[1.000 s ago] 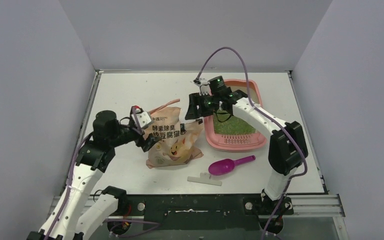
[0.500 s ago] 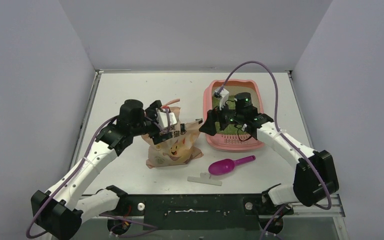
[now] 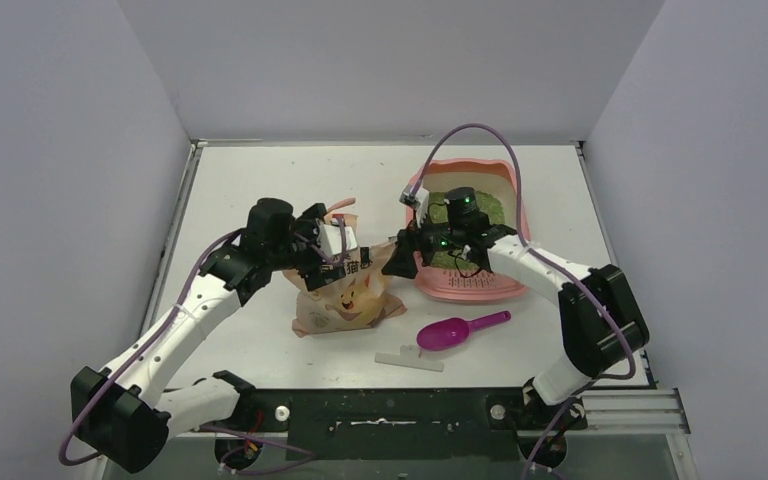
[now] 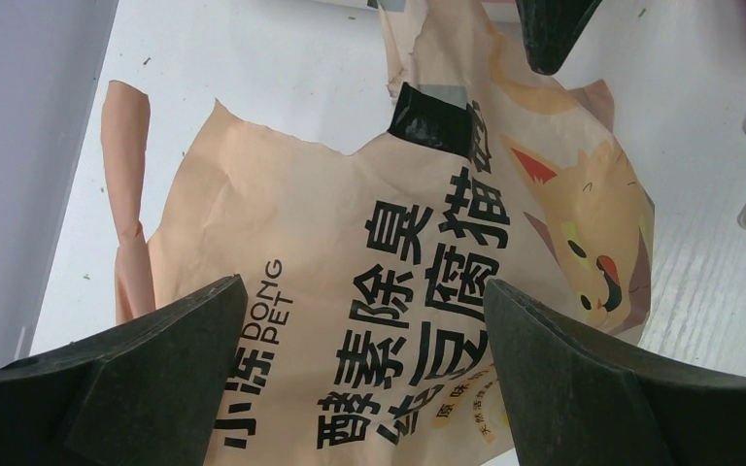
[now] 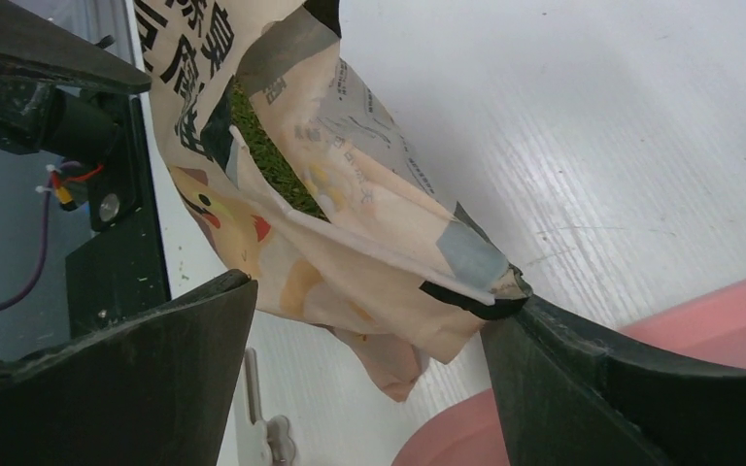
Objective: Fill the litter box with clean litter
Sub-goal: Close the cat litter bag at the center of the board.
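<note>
Partway there, I'd say: the litter box (image 3: 470,286), just right of the bag (image 3: 352,300), has a green bed of litter (image 3: 491,208) (depth's hard to judge). Left gripper (image 4: 364,286) and right gripper (image 5: 369,301) both gape wide at the bag's top, gripping nothing, so more pouring probably remains.

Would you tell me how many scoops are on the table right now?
1. The magenta scoop lies on the table, just in front of the litter box, beside the litter bag. Another might be hidden beneath the bag.
</note>
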Robot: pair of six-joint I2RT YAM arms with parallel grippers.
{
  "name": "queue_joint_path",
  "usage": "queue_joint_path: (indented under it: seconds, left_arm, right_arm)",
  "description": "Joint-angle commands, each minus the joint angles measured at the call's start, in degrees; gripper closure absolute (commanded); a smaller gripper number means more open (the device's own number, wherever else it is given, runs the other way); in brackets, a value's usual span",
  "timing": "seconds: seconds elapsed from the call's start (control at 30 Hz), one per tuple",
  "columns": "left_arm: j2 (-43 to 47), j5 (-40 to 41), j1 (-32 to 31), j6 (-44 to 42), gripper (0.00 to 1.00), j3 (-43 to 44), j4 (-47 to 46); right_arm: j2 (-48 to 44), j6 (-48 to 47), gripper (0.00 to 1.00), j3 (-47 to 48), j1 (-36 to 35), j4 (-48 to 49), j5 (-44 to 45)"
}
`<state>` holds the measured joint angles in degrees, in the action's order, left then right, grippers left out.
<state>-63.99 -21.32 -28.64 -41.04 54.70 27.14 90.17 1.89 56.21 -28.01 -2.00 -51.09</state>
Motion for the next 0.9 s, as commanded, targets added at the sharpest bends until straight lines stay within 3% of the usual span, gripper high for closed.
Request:
queue_joint_path:
  seconds: [0.0, 0.13, 0.3, 0.4, 0.47, 0.57, 0.7, 0.87]
  left_arm:
    - [-0.8, -2.5, 1.6, 1.3, 0.09, 1.4, 1.3]
    - [-0.4, -6.3, 5.1, 2.9, 0.09, 1.0, 0.9]
    - [-0.6, -11.8, 6.8, 2.8, 0.09, 1.5, 0.1]
    - [-1.4, -16.4, 6.4, 3.8, 0.09, 2.4, -0.8]
    - [-1.4, -19.0, 5.7, 5.4, 0.09, 2.8, -2.1]
    - [-1.0, -19.9, 3.2, 6.7, 0.09, 3.5, -4.7]
    - [-2.7, -14.2, -1.0, 4.7, 0.09, 4.0, -4.5]
    - [-3.3, -5.9, -1.9, 3.7, 0.09, 1.6, -7.2]
  right_arm:
    - [1.4, 2.9, 0.2, 3.3, 0.0, 6.8, -8.8]
    - [1.9, 8.5, 0.55, 2.2, 0.6, 11.8, -12.7]
    - [3.3, 18.4, 0.85, 1.7, 1.3, 17.3, -16.7]
    - [3.9, 23.8, 0.9, 0.8, 1.4, 19.7, -17.0]
    - [4.1, 24.8, 0.98, 0.4, 1.7, 19.2, -16.0]
    - [4.9, 27.7, 1.0, 0.1, 2.6, 19.2, -15.0]
    - [6.1, 31.4, 1.0, 0.2, 3.9, 19.3, -14.1]
    - [4.9, 33.0, 1.0, -1.6, 6.0, 18.9, -14.1]
